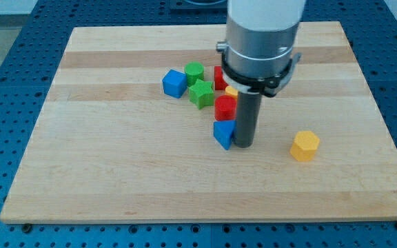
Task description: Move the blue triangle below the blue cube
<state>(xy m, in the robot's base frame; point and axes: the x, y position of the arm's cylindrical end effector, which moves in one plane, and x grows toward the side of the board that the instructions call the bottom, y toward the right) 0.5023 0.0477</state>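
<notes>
The blue cube (174, 83) sits on the wooden board (116, 158), left of the block cluster near the view's middle. The blue triangle (223, 134) lies lower and to the right of it, just below a red block (225, 107). My tip (244, 145) stands right against the triangle's right side. The rod and the arm's grey body (262, 41) rise above it and hide part of the cluster.
A green cylinder (194, 71) and a green star-shaped block (200, 94) sit right of the blue cube. Another red block (219, 77) and a small yellow piece (231, 91) show partly behind the arm. A yellow hexagon (304, 145) lies alone at the right.
</notes>
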